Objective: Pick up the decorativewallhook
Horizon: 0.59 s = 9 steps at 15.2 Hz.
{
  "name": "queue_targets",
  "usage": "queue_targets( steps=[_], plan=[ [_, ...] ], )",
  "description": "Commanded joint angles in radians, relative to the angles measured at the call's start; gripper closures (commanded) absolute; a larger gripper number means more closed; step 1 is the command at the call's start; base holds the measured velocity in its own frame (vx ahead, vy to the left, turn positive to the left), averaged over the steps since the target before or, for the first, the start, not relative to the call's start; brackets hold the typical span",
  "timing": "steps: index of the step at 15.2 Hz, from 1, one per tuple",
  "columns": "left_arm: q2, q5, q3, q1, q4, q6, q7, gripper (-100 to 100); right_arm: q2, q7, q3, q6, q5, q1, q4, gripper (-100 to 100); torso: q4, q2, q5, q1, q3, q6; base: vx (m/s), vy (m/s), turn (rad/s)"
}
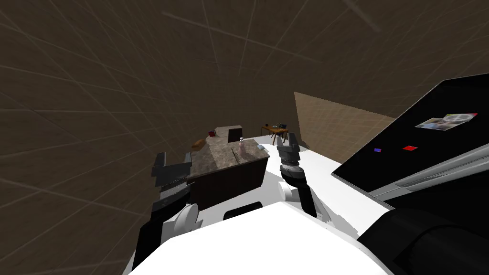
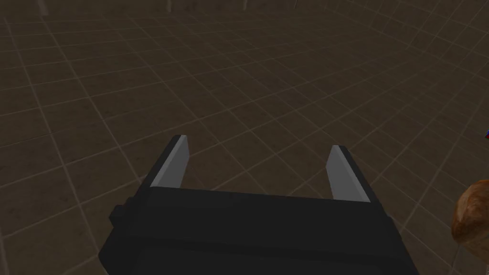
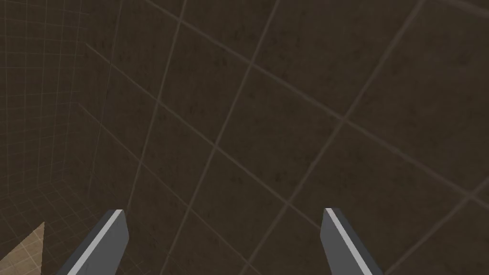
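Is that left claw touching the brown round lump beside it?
Apart. The left wrist view shows the left gripper open, with dark tiled surface plainly visible between its nearer finger and the brown lump.

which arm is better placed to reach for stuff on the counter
Left, probably: the left end effector, open, has the brown loaf beside it, while the right end effector, open, faces dark tiles.

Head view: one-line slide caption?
Open left gripper and right gripper before a stone-topped counter with pink bottle and bread loaf; black fridge at right.
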Motion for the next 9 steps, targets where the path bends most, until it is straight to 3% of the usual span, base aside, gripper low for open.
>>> queue_targets(
  steps=[1,2,3,4,5,6,9],
  plan=[
    [0.046,-0.011,0.001,-0.004,0.012,-0.007,-0.011,-100,0.0,0.0,0.0,0.0,0.0,0.0,0.0,0,0.0,0.0,0.0,0.0,0.0,0.0,-0.006,-0.006,-0.053],
    [0.046,-0.011,0.001,-0.004,0.012,-0.007,-0.011,-100,0.0,0.0,0.0,0.0,0.0,0.0,0.0,0,0.0,0.0,0.0,0.0,0.0,0.0,-0.013,-0.008,-0.06],
    [0.081,-0.021,0.002,-0.008,0.025,-0.013,-0.022,-100,0.0,0.0,0.0,0.0,0.0,0.0,0.0,0,0.0,0.001,0.0,0.0,0.0,0.0,-0.019,-0.012,-0.069],
    [0.081,-0.021,0.002,-0.008,0.025,-0.013,-0.022,-100,0.0,0.0,0.0,0.0,0.0,0.0,0.0,0,0.0,0.001,0.0,0.0,0.001,0.0,-0.021,-0.012,-0.054],
    [0.118,-0.036,0.003,-0.012,0.041,-0.022,-0.037,-100,0.0,0.0,0.0,0.0,0.0,0.0,0.0,0,0.0,0.001,0.0,0.0,0.001,0.0,-0.025,-0.016,-0.084],
    [0.12,-0.036,0.003,-0.012,0.041,-0.022,-0.037,-100,0.0,0.0,0.0,0.0,0.0,0.0,0.0,0,0.0,0.002,0.0,-0.001,0.001,0.0,-0.025,-0.014,-0.084],
    [0.192,-0.074,0.005,-0.025,0.086,-0.046,-0.077,-100,0.0,0.0,0.0,0.0,0.0,0.0,0.0,0,0.0,0.002,0.0,-0.001,0.001,0.0,-0.029,-0.02,-0.113]
  ],
)
